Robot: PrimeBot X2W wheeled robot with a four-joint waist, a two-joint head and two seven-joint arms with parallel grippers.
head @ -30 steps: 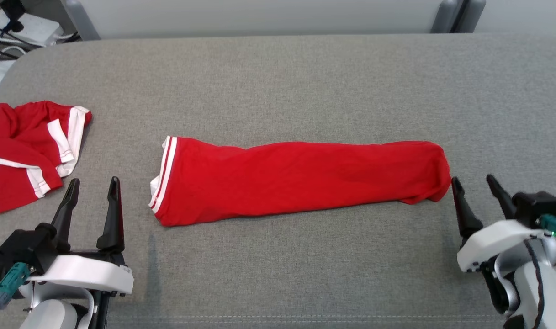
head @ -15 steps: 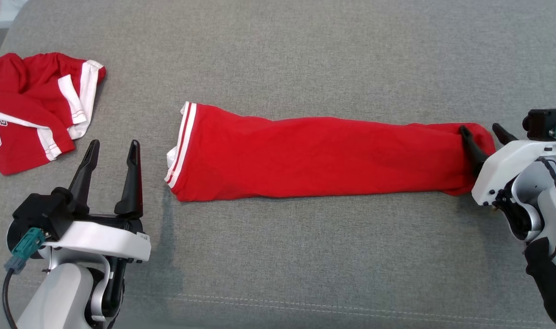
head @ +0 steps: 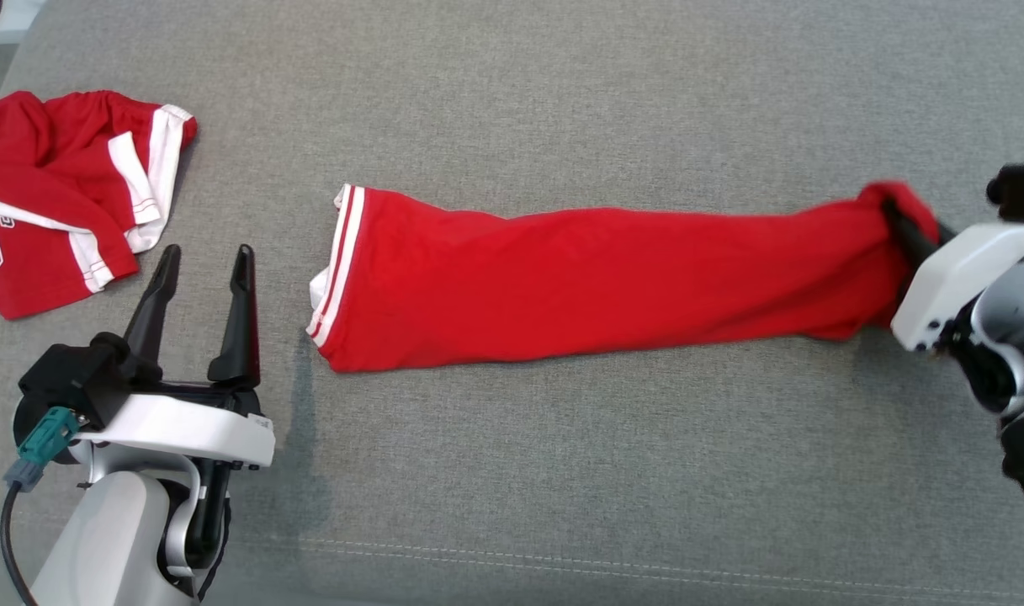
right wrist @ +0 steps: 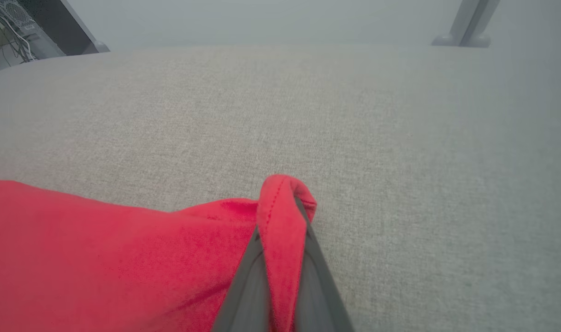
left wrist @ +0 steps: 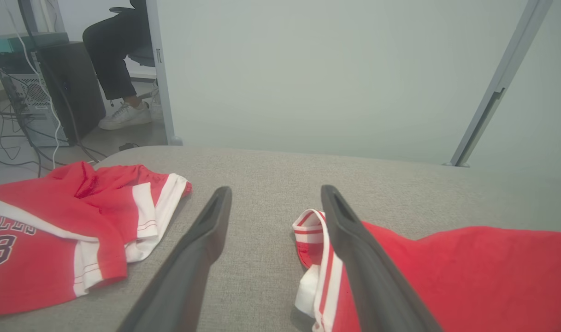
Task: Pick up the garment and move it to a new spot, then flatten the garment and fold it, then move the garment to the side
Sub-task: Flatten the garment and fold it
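A long red garment (head: 596, 282) folded into a narrow strip lies across the grey surface, its white-striped hem (head: 335, 261) at the left end. My right gripper (head: 903, 220) is shut on the strip's right end, which is raised a little; in the right wrist view the red cloth (right wrist: 282, 216) is pinched between the two fingers. My left gripper (head: 202, 263) stands open just left of the striped hem, nothing between its fingers. In the left wrist view, the gripper (left wrist: 273, 193) frames bare surface, with the hem (left wrist: 315, 258) by the right finger.
A second red and white jersey (head: 57, 198) with a printed number lies crumpled at the far left. A grey wall stands behind the surface. In the left wrist view, a person's legs (left wrist: 112, 64) and a computer tower (left wrist: 59, 92) show beyond the surface's left corner.
My right gripper has moved onto the garment's right end, shut on it and lifted it slightly. The head camera tilted down between the earliest frame and now. The left gripper stays open.
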